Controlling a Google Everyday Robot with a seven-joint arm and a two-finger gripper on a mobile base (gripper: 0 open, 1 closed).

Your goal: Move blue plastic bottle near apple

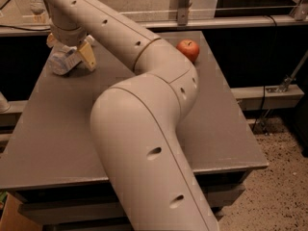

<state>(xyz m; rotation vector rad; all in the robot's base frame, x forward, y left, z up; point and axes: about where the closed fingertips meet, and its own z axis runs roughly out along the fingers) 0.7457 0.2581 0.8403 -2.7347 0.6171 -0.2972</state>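
The blue plastic bottle (61, 62) lies on its side at the far left corner of the grey table (57, 129). My gripper (67, 53) comes down on it from above, with one tan finger (87, 56) to the bottle's right and the other at its left, still wide open and starting to close on the bottle, which rests on the table. The red-orange apple (188, 50) sits at the table's far right, well apart from the bottle. My large beige arm (144, 129) crosses the middle of the view and hides much of the tabletop.
A metal rail and frame (226, 20) run behind the table's far edge. Speckled floor (279, 177) lies to the right. A cable (263, 100) hangs beyond the right edge.
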